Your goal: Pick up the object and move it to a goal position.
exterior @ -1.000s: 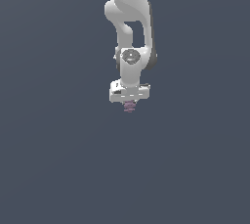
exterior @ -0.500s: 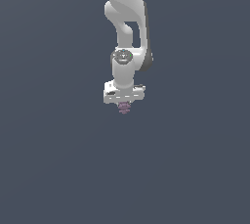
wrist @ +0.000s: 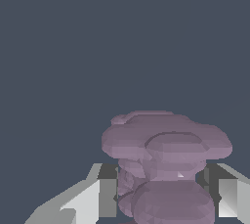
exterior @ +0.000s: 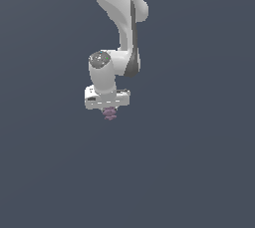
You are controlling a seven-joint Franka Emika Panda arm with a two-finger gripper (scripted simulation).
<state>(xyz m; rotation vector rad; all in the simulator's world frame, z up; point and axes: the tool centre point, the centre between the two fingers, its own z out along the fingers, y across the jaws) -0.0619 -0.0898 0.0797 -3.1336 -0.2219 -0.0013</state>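
The object [wrist: 163,162] is clamped between the fingers [wrist: 100,191] of the end effector [exterior: 109,112], protruding straight below it, its stacked axis in line with them.

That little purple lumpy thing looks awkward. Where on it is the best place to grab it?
Around the narrow waist of the purple thing, below its wide cap, coming straight down from above. The gripper has it that way now: jaws shut on either side of the ridged stem, the broad lobes beyond them.
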